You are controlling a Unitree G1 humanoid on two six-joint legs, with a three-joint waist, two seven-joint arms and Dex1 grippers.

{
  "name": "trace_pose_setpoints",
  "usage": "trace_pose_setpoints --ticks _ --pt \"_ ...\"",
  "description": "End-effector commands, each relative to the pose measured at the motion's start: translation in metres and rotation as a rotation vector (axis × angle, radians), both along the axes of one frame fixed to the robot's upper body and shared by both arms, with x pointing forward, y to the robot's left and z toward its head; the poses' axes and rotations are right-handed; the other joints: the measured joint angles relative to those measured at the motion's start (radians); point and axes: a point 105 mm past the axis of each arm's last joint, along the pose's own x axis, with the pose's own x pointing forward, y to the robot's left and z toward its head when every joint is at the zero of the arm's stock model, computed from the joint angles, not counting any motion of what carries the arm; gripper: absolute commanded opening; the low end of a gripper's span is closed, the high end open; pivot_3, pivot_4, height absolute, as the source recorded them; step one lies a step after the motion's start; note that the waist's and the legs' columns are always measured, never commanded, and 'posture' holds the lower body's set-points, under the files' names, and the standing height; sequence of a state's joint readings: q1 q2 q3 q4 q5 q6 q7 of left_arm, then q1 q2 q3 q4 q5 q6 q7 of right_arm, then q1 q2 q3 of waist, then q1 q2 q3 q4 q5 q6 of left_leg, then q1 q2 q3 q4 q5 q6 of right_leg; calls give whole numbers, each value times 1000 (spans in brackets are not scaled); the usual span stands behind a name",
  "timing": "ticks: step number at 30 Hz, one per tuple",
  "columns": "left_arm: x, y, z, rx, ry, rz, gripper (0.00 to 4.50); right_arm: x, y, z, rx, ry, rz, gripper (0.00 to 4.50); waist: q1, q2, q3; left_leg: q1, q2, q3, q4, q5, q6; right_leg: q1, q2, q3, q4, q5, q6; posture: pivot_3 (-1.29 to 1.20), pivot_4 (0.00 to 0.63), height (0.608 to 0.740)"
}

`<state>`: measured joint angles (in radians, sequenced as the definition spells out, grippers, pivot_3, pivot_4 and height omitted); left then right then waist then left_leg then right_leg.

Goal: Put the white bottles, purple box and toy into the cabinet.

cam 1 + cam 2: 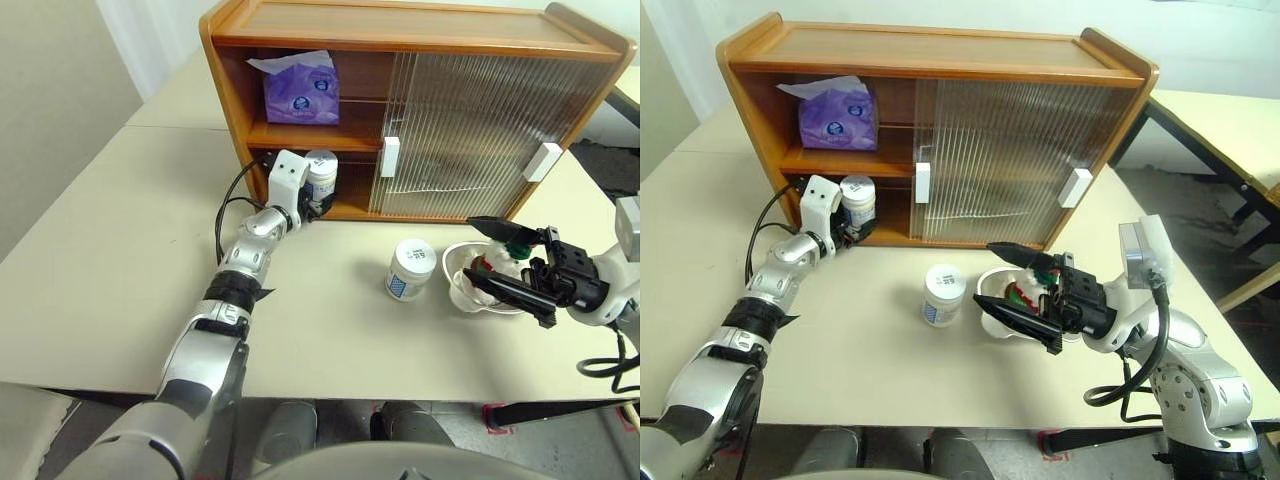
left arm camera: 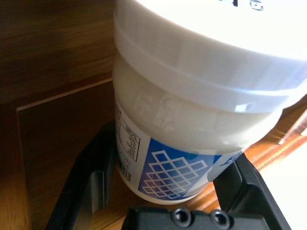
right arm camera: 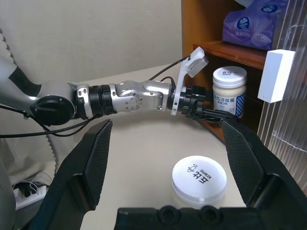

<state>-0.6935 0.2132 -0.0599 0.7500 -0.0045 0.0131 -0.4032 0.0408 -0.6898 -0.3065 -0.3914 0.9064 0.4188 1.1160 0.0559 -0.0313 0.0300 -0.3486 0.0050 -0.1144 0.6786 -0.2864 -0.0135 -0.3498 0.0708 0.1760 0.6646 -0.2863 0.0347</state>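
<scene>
Left wrist view: left gripper (image 1: 322, 197) fingers clamped on one white bottle (image 2: 201, 110), at lower bay of cabinet (image 1: 420, 25).
Risk: bottle may tip on release; it looks upright but w/ base near the bay lip.
Right gripper (image 1: 1015, 285): fingers wide apart, empty, above bowl (image 1: 462, 262).
Cabinet: purple box (image 1: 300, 88) on upper shelf.
Bowl: toy (image 1: 497, 262) inside.
Desk (image 1: 120, 250): 2nd bottle (image 1: 410, 268) upright, beside bowl.

Ribbed translucent doors (image 1: 470, 125) blur whatever lies inside the right part of the cabinet (image 1: 420, 30). The toy (image 1: 1025, 293), in the bowl, is mostly hidden behind the right gripper (image 1: 1005, 280). The left gripper (image 1: 322, 205) partly covers one white bottle (image 1: 322, 172).
</scene>
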Motion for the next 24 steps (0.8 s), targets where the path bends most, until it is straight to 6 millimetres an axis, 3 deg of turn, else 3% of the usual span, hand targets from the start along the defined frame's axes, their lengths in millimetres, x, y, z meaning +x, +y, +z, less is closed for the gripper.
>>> trace_pose_setpoints --ticks 1,24 --pt "6 -2 7 -7 -16 21 3151 0 -1 2 -7 -15 -4 4500 0 0 0 0 0 0 0 0 0 0 0 0 0 0 0 54 29 740" --pt "17 -14 -9 -62 72 154 3151 0 0 1 -10 -17 5 4500 1 0 0 1 -1 0 1 2 -2 2 0 0 0 1 2 60 30 740"
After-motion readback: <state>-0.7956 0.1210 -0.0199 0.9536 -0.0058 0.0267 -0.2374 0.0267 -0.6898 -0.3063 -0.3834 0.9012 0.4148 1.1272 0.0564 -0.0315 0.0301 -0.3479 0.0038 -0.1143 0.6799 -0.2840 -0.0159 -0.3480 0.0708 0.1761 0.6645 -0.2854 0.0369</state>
